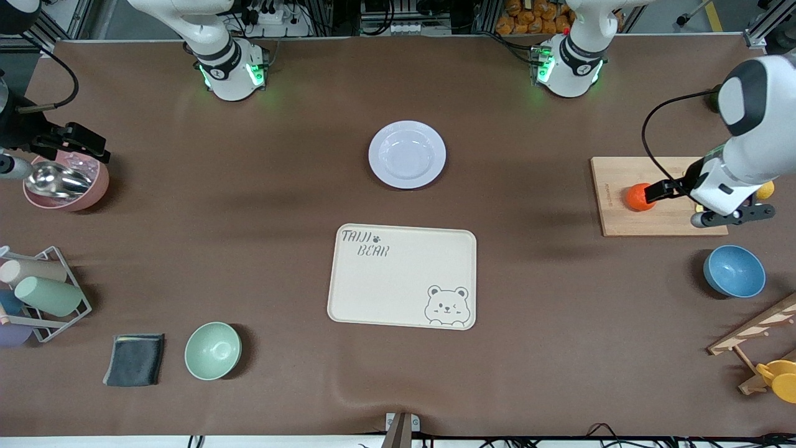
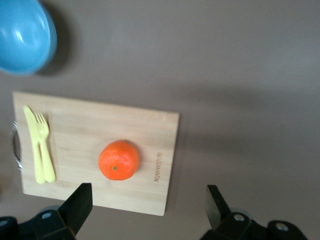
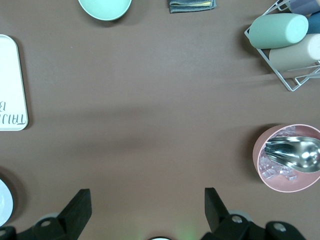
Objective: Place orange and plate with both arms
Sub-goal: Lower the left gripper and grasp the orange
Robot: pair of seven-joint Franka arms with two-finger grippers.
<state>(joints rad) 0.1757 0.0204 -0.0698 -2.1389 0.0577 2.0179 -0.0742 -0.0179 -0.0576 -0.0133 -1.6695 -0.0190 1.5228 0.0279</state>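
Observation:
The orange (image 1: 639, 196) lies on a wooden cutting board (image 1: 659, 214) at the left arm's end of the table. My left gripper (image 1: 660, 189) hovers over the board beside the orange, open and empty. In the left wrist view the orange (image 2: 118, 159) sits on the board (image 2: 85, 125) just ahead of the open left gripper (image 2: 147, 200). The pale plate (image 1: 407, 154) lies empty mid-table, farther from the front camera than the bear tray (image 1: 403, 275). My right gripper (image 1: 87, 148) is open and empty in the air by the pink bowl (image 1: 65, 183), shown spread in its wrist view (image 3: 146, 200).
Yellow fork and knife (image 2: 40, 145) lie on the board. A blue bowl (image 1: 734, 270) stands nearer the camera than the board. A cup rack (image 1: 43, 292), grey cloth (image 1: 134, 359) and green bowl (image 1: 212, 350) are at the right arm's end. A wooden rack (image 1: 752, 336) holds a yellow cup.

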